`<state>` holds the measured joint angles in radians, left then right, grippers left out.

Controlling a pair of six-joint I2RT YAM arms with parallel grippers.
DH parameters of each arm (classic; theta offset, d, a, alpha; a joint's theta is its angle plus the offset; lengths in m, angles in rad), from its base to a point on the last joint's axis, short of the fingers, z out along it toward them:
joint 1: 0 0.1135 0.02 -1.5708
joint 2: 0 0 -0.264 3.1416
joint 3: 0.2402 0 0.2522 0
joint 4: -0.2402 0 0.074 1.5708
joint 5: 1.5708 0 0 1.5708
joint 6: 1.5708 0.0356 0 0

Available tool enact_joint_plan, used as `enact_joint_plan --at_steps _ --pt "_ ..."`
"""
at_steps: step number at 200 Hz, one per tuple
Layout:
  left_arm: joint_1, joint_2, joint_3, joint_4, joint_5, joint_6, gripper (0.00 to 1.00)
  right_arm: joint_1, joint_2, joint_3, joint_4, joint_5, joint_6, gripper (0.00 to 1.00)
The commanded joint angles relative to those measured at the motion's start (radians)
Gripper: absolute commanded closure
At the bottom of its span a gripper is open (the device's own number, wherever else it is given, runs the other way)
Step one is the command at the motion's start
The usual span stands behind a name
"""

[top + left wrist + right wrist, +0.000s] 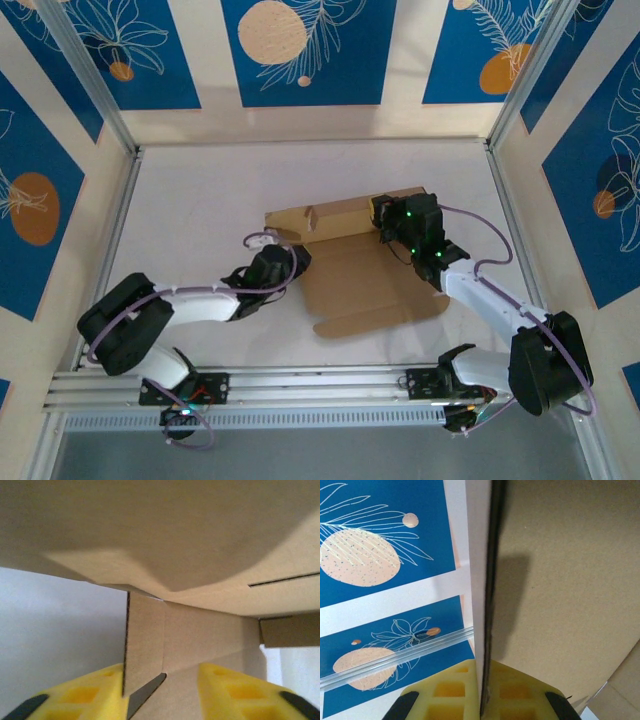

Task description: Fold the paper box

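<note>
Though only partly folded, lies near the middle of the white table (200, 200): paper box (370, 285), plain brown cardboard, die-cut.

Form: base panel flat on the table. Far wall raised along the back edge, notched toward one end. Near flap flat on the table, rounded at its corners, pointing toward the arm bases.

Right gripper (385, 215): set a little right of the middle of the raised far wall, directly over it. From the right wrist, right gripper (482, 680) closed tight on the upright cardboard edge, with yellow pads (450, 690) pressed to either face. Broad brown face of the paper box (560, 580) on one side of that edge; blue leaf-print wall panels (370, 530) on the other.

Left gripper (300, 255): reaches in at the box's left side, low, a little above the base panel and just beside the left end of the far wall. From the left wrist, left gripper (162, 677) partly apart, straddling a short upright flap. One yellow finger (85, 695) right against the flap's edge, the other clear of it with a visible gap. No clamp on the flap. Cardboard of the paper box (175, 530) overhead and ahead, with a thin slot cut into it at one side. White table (50, 625) visible past the flap.
</note>
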<state>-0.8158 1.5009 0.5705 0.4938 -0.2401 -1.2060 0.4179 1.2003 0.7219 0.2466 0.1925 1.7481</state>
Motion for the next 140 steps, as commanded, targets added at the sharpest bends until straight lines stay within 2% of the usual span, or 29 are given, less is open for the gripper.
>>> enact_joint_plan --at_steps 1,67,107,140 --pt "0.009 0.01 0.053 0.031 -0.002 0.078 0.7 0.02 -0.028 0.022 0.031 0.007 -0.002 1.0" --pt "0.004 0.021 0.171 -0.084 0.055 0.286 0.75 0.084 0.018 -0.024 0.044 0.022 0.02 1.0" --pt "0.004 0.135 0.202 -0.06 0.13 0.305 0.75 0.1 0.062 -0.029 0.059 0.011 0.035 1.0" --pt "0.005 0.21 0.22 -0.065 0.148 0.311 0.75 0.123 0.087 -0.035 0.057 0.005 0.036 1.0"
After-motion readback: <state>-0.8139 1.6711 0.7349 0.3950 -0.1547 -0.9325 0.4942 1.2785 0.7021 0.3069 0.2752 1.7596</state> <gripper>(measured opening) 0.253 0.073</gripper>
